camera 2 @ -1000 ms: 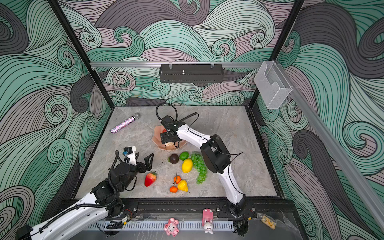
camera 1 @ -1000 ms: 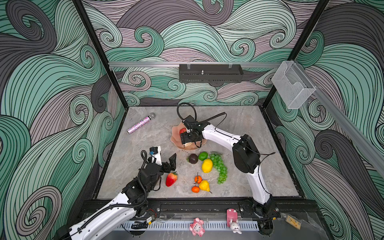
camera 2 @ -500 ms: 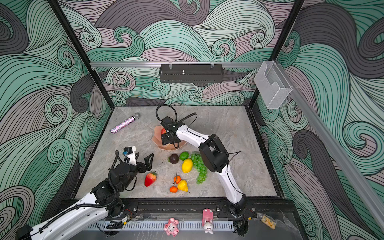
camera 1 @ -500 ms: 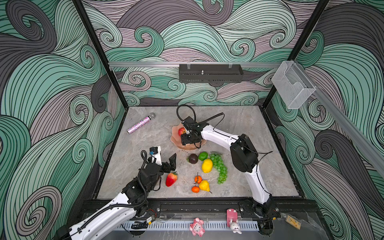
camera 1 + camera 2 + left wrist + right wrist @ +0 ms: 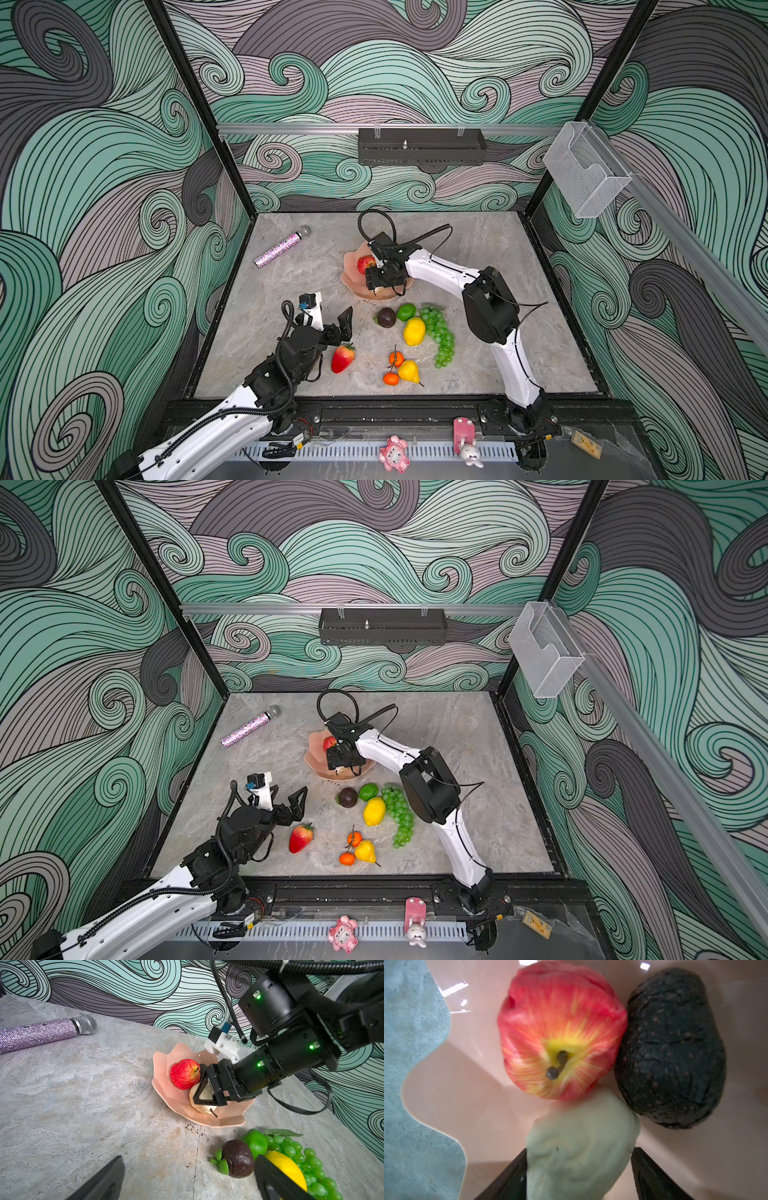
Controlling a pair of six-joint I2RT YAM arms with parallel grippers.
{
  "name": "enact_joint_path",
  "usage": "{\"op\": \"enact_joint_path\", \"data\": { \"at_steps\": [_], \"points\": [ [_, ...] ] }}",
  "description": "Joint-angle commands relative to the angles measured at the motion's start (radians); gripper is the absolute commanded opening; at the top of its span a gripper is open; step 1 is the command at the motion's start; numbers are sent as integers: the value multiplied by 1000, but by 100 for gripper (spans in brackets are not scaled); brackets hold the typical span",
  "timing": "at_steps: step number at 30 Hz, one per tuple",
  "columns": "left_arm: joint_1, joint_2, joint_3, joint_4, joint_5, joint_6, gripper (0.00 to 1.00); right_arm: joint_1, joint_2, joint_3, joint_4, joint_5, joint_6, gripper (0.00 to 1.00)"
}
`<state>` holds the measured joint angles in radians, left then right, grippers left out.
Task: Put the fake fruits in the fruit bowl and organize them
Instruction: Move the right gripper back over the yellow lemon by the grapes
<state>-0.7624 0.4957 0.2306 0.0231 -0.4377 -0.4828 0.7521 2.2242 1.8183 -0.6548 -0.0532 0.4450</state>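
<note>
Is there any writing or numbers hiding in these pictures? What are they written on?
No text can be read anywhere in these pictures.
Yellow tag at the front right corner, in both top views: any print on it is too small to read.
Fruit bowl, apple and microphone: no lettering shows on them.

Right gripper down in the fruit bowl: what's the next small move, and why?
Probably open the right gripper wide: the cream pear between its jaws already rests in the fruit bowl against the red apple, and I cannot tell whether they pinch it.
</note>
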Motion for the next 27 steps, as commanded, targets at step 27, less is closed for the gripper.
{"op": "enact_joint_path", "data": {
  "at_steps": [27],
  "points": [
    [8,159,218,-278,41,-73,99,-41,-701,-662,62,-74,82,81]
  ]
}}
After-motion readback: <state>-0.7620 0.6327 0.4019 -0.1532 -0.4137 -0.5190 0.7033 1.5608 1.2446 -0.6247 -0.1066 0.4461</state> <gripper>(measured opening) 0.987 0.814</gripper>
